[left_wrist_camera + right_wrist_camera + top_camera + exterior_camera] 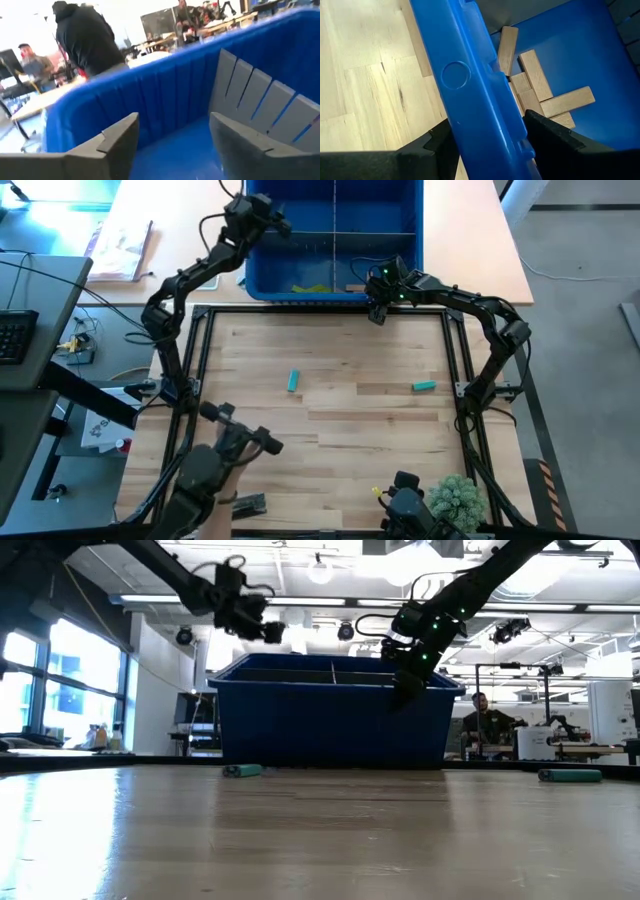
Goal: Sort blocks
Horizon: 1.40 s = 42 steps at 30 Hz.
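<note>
- While poised over the blue bin (262, 272), left hand (281, 225) spread and empty, likely just after a drop.
- Right hand (487, 135) parted, astride the bin's near wall, gripping nothing; tan blocks (540, 92) heaped inside.
- Left on worktop (330, 430): teal block (294, 381) lying front-to-back, second teal block (424, 386) crosswise.

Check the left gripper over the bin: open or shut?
Open. The left gripper hangs over the blue bin, fingers spread with nothing between them.
</note>
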Each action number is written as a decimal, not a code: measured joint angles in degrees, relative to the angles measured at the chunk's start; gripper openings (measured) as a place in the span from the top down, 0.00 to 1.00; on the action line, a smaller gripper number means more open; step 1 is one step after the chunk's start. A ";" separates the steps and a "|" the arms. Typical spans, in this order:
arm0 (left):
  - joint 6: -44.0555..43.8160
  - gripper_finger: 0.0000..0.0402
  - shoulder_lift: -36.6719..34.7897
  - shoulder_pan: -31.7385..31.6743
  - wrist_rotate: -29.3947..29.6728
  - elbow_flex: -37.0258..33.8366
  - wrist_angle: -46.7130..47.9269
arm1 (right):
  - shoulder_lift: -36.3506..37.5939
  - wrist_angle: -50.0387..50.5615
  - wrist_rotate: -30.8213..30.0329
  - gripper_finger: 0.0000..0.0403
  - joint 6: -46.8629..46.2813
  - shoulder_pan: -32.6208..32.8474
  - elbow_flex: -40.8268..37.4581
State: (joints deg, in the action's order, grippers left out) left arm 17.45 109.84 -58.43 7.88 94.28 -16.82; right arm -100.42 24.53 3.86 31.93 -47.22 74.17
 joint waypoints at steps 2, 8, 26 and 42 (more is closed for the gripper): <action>1.50 0.42 -1.90 0.00 -0.11 0.02 0.32 | 0.00 0.00 0.00 0.52 0.02 0.02 0.00; 1.34 0.41 -8.76 1.16 -4.94 0.02 4.77 | 0.00 0.00 0.00 0.52 0.02 0.00 0.00; -2.44 0.41 -35.54 17.18 1.04 -32.67 -2.33 | 0.00 0.00 0.00 0.52 0.02 0.00 0.00; -17.50 0.41 -45.69 52.34 34.51 -65.06 -10.46 | -0.02 0.00 0.00 0.52 0.02 0.00 0.00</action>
State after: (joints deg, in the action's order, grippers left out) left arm -0.05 64.15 -6.09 42.39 29.22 -27.28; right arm -100.44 24.53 3.86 31.94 -47.22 74.17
